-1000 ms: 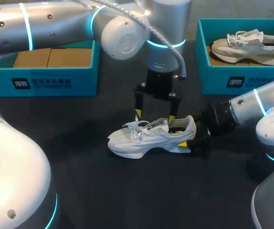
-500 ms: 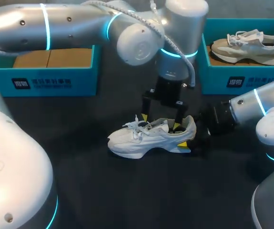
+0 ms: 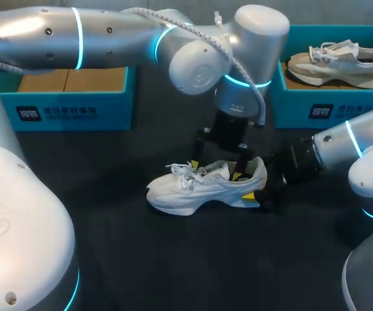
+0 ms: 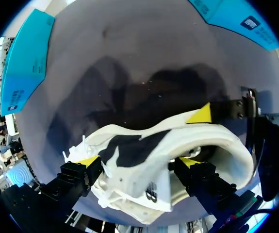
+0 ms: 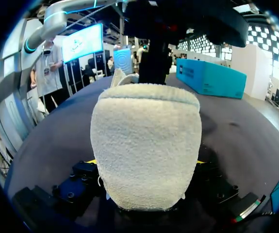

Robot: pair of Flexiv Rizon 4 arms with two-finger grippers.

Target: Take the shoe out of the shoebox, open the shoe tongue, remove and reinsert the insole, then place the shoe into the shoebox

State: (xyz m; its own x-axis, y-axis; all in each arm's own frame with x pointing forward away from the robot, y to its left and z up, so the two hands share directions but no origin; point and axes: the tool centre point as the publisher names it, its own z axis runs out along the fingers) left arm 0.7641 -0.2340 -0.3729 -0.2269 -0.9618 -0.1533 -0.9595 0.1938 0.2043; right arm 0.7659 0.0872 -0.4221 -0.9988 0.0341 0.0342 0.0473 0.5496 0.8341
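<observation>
Left wrist view, my left gripper [image 4: 139, 161] spread wide over the white shoe [image 4: 144, 143], one tip inside its opening, my right gripper [image 5: 144, 162] pinching the heel, shoe upright on the dark table [image 3: 141, 259], teal box [image 3: 115, 107] behind, its label unreadable to me.

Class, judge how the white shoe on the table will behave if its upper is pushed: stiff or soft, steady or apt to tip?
The white shoe should hold steady: it rests flat on a broad sole, with the right gripper clamped on its heel. Its fuzzy, padded collar likely yields softly under the left gripper.
</observation>
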